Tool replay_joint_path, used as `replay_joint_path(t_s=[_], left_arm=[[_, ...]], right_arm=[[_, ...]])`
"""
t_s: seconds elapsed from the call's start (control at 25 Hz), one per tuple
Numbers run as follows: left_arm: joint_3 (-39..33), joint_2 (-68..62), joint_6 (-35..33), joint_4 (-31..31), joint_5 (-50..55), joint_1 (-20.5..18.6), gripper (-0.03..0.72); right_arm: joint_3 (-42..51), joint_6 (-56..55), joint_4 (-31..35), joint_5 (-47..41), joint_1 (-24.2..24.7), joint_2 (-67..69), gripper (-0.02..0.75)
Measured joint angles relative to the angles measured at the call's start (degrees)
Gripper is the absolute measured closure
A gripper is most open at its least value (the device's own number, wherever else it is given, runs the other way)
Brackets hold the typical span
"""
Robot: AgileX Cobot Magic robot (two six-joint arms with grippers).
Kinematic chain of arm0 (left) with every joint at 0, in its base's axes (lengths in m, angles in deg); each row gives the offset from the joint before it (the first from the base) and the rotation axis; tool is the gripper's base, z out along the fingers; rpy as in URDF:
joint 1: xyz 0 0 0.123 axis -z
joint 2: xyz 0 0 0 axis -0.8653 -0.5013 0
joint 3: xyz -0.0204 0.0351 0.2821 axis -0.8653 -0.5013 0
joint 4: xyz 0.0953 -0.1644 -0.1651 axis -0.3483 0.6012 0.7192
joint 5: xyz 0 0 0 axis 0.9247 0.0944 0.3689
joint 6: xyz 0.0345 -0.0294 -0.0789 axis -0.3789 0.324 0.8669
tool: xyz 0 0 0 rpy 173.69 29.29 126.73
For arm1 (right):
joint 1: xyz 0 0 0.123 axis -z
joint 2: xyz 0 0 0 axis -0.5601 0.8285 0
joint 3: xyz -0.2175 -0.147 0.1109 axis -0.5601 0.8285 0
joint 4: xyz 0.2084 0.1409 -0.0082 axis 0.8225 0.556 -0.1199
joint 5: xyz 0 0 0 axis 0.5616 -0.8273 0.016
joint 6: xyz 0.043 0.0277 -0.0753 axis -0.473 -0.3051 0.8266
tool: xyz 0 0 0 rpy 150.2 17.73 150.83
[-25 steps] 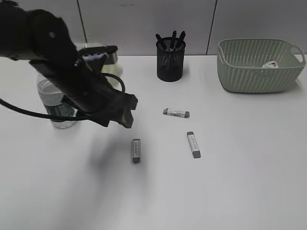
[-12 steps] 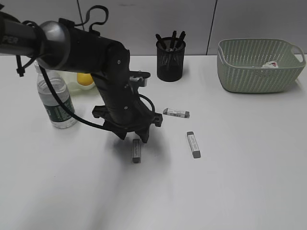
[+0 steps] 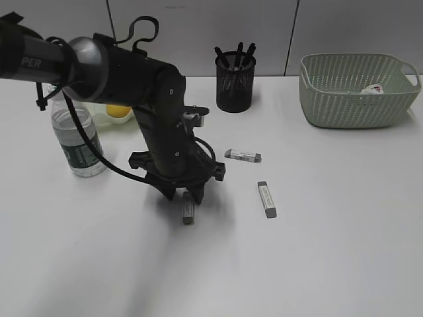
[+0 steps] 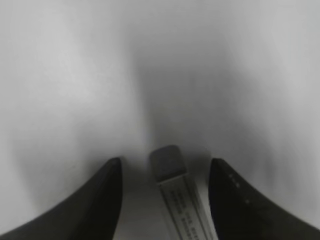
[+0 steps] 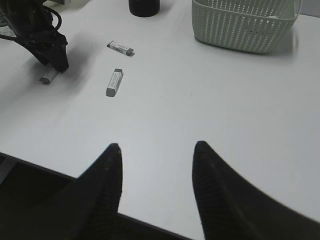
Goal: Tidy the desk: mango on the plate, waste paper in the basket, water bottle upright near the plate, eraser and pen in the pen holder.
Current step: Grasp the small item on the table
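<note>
My left gripper stands open on the desk, its fingers straddling the top end of a grey eraser. In the left wrist view that eraser lies between the two fingertips of the left gripper, untouched on both sides. Two more erasers lie to the right. The pen holder holds pens. The mango sits on the plate, partly hidden by the arm, beside the upright water bottle. Waste paper lies in the basket. My right gripper is open and empty.
In the right wrist view the right gripper hovers over the desk's near edge, far from the erasers. The basket stands at the back right. A grey wall runs behind the desk.
The left arm swung in from the left and came down over the nearest eraser, uncovering the mango and bottle. Its jaws narrowed slightly. The erasers have not moved.
</note>
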Motion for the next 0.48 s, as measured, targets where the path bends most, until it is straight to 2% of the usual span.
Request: replay_joint_path(t_s=[0.12, 0.2, 0.32, 0.48], left_arm=[[0.3, -0.2, 0.3, -0.5, 0.4, 0.0, 0.317], [0.3, -0.5, 0.5, -1.7, 0.8, 0.2, 0.394], [0.5, -0.6, 0.6, -3.1, 1.2, 0.4, 0.472], [0.5, -0.6, 0.6, -4.0, 1.4, 0.5, 0.547]], right_arm=[[0.0, 0.0, 0.0, 0.1, 0.0, 0.0, 0.367], [0.0, -0.1, 0.0, 0.1, 0.0, 0.0, 0.369], [0.0, -0.2, -0.1, 0.1, 0.0, 0.0, 0.370], [0.0, -0.2, -0.1, 0.1, 0.0, 0.0, 0.370]])
